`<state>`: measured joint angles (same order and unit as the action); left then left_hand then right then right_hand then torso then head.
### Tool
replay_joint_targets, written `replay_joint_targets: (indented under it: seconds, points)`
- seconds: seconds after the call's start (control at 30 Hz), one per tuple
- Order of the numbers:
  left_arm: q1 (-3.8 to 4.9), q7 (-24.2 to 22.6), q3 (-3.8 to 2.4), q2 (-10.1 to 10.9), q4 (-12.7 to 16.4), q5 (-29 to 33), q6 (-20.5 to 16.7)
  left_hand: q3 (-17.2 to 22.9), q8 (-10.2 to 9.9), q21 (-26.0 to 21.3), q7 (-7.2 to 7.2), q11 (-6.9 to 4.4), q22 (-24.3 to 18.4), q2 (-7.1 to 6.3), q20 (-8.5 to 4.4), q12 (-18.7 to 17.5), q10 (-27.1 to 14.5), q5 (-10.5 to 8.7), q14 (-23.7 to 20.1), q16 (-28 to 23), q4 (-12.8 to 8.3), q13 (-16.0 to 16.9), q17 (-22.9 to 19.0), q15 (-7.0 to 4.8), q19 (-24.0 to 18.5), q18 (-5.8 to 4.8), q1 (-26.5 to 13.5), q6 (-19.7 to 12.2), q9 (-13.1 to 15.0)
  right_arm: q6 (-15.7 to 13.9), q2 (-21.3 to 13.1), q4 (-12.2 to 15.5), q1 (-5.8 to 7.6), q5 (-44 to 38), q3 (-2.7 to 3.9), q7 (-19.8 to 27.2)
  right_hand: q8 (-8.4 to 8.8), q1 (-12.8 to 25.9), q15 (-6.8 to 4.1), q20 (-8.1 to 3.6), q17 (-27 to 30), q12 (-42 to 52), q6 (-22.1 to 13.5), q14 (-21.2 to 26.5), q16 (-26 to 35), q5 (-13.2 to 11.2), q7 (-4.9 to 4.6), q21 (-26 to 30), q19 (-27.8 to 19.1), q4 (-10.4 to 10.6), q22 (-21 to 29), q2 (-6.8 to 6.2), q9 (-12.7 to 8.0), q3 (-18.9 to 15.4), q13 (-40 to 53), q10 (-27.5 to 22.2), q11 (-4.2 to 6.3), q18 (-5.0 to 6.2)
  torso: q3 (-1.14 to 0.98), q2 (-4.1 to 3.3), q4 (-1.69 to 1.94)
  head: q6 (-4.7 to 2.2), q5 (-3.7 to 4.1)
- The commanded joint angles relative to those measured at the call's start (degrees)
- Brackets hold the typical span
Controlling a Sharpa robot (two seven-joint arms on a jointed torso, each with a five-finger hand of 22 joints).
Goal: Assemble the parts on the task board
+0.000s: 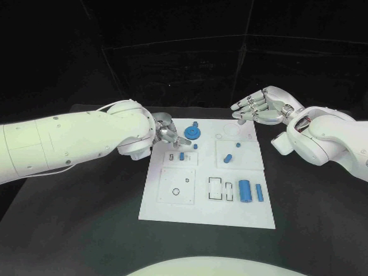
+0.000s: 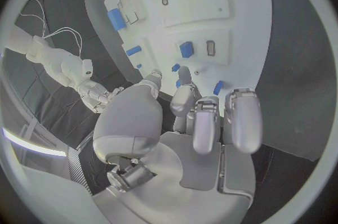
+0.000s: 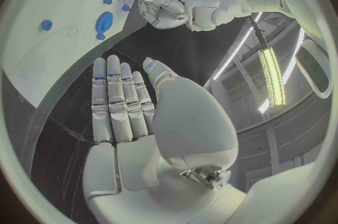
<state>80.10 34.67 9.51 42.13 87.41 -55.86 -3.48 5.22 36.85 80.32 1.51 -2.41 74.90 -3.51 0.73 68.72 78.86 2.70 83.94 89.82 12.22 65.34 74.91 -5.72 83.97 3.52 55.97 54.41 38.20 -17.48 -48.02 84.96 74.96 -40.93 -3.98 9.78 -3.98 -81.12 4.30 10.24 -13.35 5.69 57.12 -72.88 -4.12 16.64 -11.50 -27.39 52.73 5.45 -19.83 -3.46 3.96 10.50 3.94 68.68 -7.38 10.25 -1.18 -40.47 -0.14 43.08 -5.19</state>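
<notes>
The white task board [image 1: 207, 207] lies in the middle of the black table. A round blue disc [image 1: 192, 134] stands at its far left corner. My left hand [image 1: 169, 135] hovers beside the disc with its fingers [image 2: 185, 97] curled down toward the board. A sliver of blue shows between thumb and finger, and I cannot tell whether it is held. My right hand [image 1: 259, 107] hangs above the board's far right corner, fingers [image 3: 120, 100] straight and holding nothing. A blue cylinder [image 1: 244, 190] and a blue bar [image 1: 259, 192] lie near the board's right edge.
Small blue parts [image 1: 228, 158] are scattered across the board's middle, one in a slot [image 1: 182, 156] at the left. Outlined recesses [image 1: 221, 189] and a round hole [image 1: 176, 191] mark the near half. Black table [image 1: 84, 218] surrounds the board on all sides.
</notes>
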Motion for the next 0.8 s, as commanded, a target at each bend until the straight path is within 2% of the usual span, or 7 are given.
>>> replay_joint_targets:
  seconds: [0.03,0.2,0.27,0.37,0.47,0.57,0.8]
  points:
    - [1.3,-0.1,-0.49,0.3,-0.4,-0.2,2.7,-1.2,-0.7,-0.5,0.16,0.12,0.7,0.07,-0.05,-0.6,-0.8,0.14,6.1,0.2,0.3,-0.6,15.1,0.14,-0.5,-0.13,1.1,-0.9,-0.3,0.2,0.1,-0.1,0.12,-0.1,0.03,0.4,0.01,0.7,0.2,0.36,0.1,-0.1,-0.4,0.2,0.4,-0.3,-0.07,0.4,0.1,0.2,0.1,0.0,0.0,0.2,-0.1,-0.3,-0.06,-0.02,0.03,-0.06,-0.04,-0.24,-0.01]
    - [2.84,1.1,-0.81,-0.2,-3.1,-0.2,6.5,-3.3,-4.0,-1.3,1.69,1.37,-0.1,0.95,0.76,-3.9,-3.0,0.21,6.1,0.2,0.7,-4.3,15.1,1.15,-1.0,0.02,3.7,-3.9,-2.8,0.2,0.1,-0.2,0.12,-0.1,0.03,0.3,0.0,0.8,0.24,0.4,0.1,-0.1,-0.5,0.3,0.4,-0.3,-0.08,0.5,0.0,0.3,0.2,-0.06,0.0,0.2,-0.1,-0.3,-0.08,-0.02,-0.03,-0.06,-0.01,-0.35,-0.08]
    - [3.13,1.2,-0.85,-0.9,-4.9,-0.2,7.6,-4.3,-5.1,-1.5,2.11,1.79,-0.3,1.44,1.2,-4.5,-3.4,0.2,6.1,0.2,1.0,-5.1,15.1,1.53,-1.1,0.06,4.5,-4.0,-4.1,0.2,0.2,-0.3,0.12,-0.1,0.03,0.3,0.0,0.8,0.25,0.41,0.1,-0.1,-0.5,0.3,0.4,-0.3,-0.08,0.6,0.0,0.3,0.2,-0.07,0.0,0.2,-0.1,-0.3,-0.08,-0.02,-0.04,-0.04,0.03,-0.38,-0.03]
    - [3.38,1.1,-0.84,-2.4,-8.5,-0.2,8.9,-4.9,-5.6,-1.5,2.26,1.93,-0.3,1.82,1.37,-4.6,-3.4,0.2,6.1,0.2,1.2,-5.3,15.1,1.68,-1.1,0.1,5.1,-3.8,-4.9,0.2,0.2,-0.3,0.12,-0.1,0.03,0.3,0.0,0.8,0.26,0.42,0.1,-0.1,-0.5,0.4,0.5,-0.3,-0.08,0.6,0.0,0.3,0.2,-0.07,0.0,0.2,-0.1,-0.3,-0.08,-0.02,0.02,-0.11,0.01,-0.53,-0.07]
    - [3.4,0.8,-0.78,-4.0,-12.0,-0.2,9.8,-5.3,-5.8,-1.5,2.32,1.99,-0.2,2.01,1.45,-4.6,-3.4,0.2,6.1,0.2,1.2,-5.3,15.1,1.74,-1.1,0.1,5.4,-3.7,-5.3,0.2,0.3,-0.3,0.12,-0.1,0.03,0.3,0.0,0.8,0.26,0.42,0.1,-0.1,-0.5,0.4,0.5,-0.3,-0.08,0.6,0.0,0.3,0.2,-0.07,0.0,0.2,-0.1,-0.3,-0.08,-0.02,0.1,-0.13,0.01,-0.74,-0.08]
    - [3.17,0.4,-0.67,-5.9,-15.9,-0.2,11.0,-5.7,-6.0,-1.5,2.34,2.02,-0.1,2.22,1.52,-4.4,-3.3,0.2,6.1,0.2,1.4,-5.2,15.1,1.78,-1.0,0.09,5.6,-3.5,-5.7,0.3,0.4,-0.3,0.11,-0.1,0.03,0.3,0.0,0.8,0.26,0.42,0.1,-0.1,-0.5,0.4,0.5,-0.3,-0.08,0.6,0.0,0.3,0.2,-0.07,0.0,0.2,-0.1,-0.3,-0.08,-0.02,0.07,-0.07,-0.05,-0.69,-0.21]
    - [2.33,0.1,-0.44,-9.0,-21.4,-0.2,13.2,-6.5,-6.4,-1.5,2.39,2.08,-0.1,2.52,1.62,-4.9,-3.7,0.18,6.1,0.2,1.8,-5.9,15.1,1.84,-1.0,0.1,5.7,-3.2,-6.3,0.3,0.6,-0.3,0.11,-0.1,0.03,0.3,0.0,0.8,0.27,0.44,0.1,-0.1,-0.5,0.4,0.5,-0.2,-0.08,0.7,0.0,0.3,0.3,-0.06,0.0,0.2,-0.1,-0.4,-0.08,-0.02,0.12,-0.14,-0.16,-0.64,-0.36]
